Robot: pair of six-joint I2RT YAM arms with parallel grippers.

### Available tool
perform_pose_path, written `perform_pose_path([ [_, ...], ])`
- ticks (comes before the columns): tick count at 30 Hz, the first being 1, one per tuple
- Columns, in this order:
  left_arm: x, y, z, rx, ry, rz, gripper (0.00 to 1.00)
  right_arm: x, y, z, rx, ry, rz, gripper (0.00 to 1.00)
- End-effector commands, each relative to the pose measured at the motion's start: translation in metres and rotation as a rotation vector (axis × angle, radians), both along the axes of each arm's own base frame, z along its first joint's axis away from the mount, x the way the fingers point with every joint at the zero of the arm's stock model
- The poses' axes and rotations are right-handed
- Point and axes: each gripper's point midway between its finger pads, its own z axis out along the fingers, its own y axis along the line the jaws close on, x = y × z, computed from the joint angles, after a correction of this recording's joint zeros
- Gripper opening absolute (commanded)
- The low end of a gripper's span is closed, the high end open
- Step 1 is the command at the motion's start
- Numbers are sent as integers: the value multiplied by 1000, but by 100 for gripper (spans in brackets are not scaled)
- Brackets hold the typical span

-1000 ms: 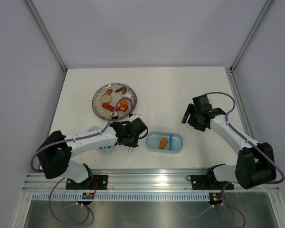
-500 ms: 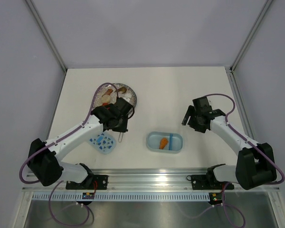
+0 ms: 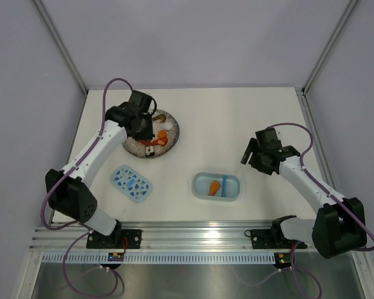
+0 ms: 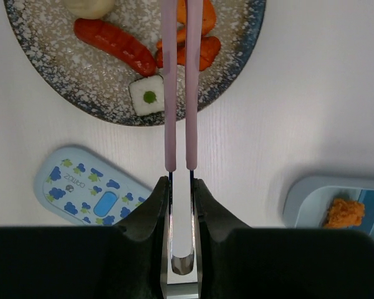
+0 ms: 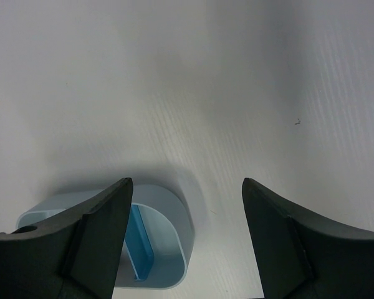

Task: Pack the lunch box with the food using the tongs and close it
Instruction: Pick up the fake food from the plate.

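My left gripper (image 4: 181, 184) is shut on the joined end of the pink tongs (image 4: 169, 93). Their two arms run close together over the speckled plate (image 4: 68, 68), and their tips pass out of the top of the left wrist view. On the plate lie a red sausage (image 4: 115, 45), a white square piece (image 4: 148, 96) and orange pieces (image 4: 202, 53). The open lunch box (image 3: 234, 185) holds one orange piece (image 3: 215, 187). Its lid (image 3: 132, 183) lies apart to the left. My right gripper (image 5: 187, 187) stands open above the bare table, behind and to the right of the box.
The plate (image 3: 132, 144) sits at the back left under the left gripper (image 3: 142, 124). The right gripper (image 3: 248, 151) hangs to the back right of the lunch box. Grey walls bound the white table on three sides.
The left arm has swung with the tongs from beside the lunch box, back and left, to above the plate. The right arm has barely moved.
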Motion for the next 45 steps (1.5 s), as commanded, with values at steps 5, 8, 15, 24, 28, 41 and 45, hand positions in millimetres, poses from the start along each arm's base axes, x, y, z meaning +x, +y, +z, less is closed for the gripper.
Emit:
perform_pose_path([
  [5,29,12,-7,127,75,-45,11,5,-9,23,-26,-54,-33,79],
  [8,32,23,-6,193,85,-16,13,5,-10,23,-31,-56,-37,79],
  [15,31,24,-5,199,84,-42,27,9,-4,12,-15,-23,-29,79],
  [24,35,25,-5,184,85,-37,33,8,-3,15,-10,-28,-26,79],
  [28,35,28,-5,189,87,-41,33,8,-2,15,-5,-27,-29,79],
  [41,41,33,-7,170,86,-20,34,11,1,21,10,-43,-15,79],
  [45,41,41,-16,216,111,-3,37,10,1,19,10,-40,-14,79],
])
